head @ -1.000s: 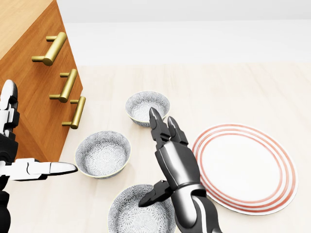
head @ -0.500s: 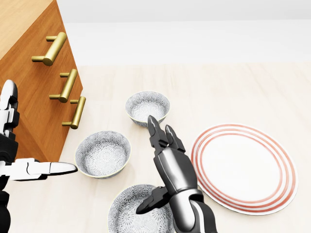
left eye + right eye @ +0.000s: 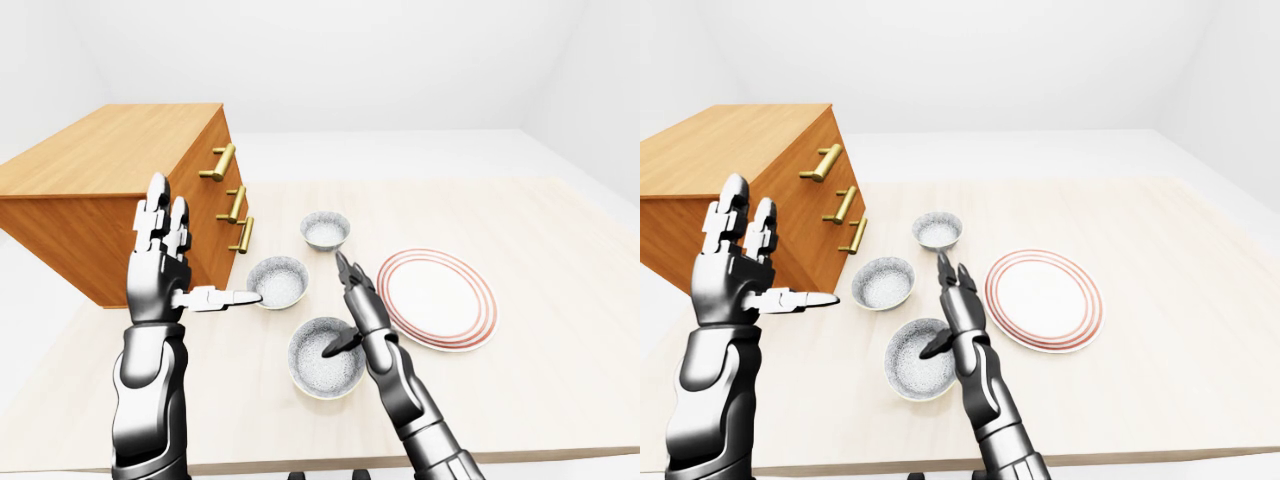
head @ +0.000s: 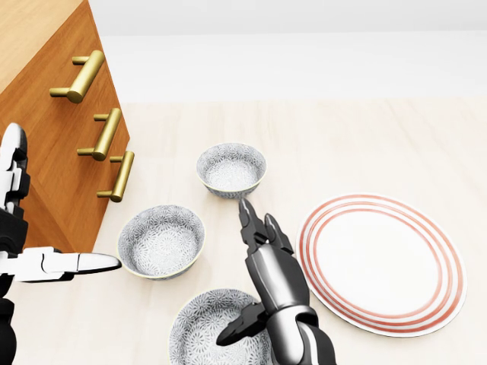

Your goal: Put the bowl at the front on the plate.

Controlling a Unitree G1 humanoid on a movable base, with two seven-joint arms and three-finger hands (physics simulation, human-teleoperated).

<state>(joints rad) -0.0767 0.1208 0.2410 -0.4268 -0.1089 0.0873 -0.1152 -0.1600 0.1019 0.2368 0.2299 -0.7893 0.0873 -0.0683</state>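
In the left-eye view, the near bowl stands upright on the table with its mouth facing up. It is round, so it has no long axis. It is the nearest of three bowls, and it lies left of the plate, a little apart from it. The right hand is open. Its fingers stretch toward the far side, outside the bowl's right rim, and the thumb reaches inside the bowl. The left hand is raised and open, holds nothing, and is near the cabinet.

In the head view, the lower edge cuts the near bowl. The middle bowl lies far-left of it, and the far bowl lies beyond. The thumb is over the patterned inside, but it is not clear if it touches.

In the right-eye view, the brass handles of the cabinet face right, toward the bowls.
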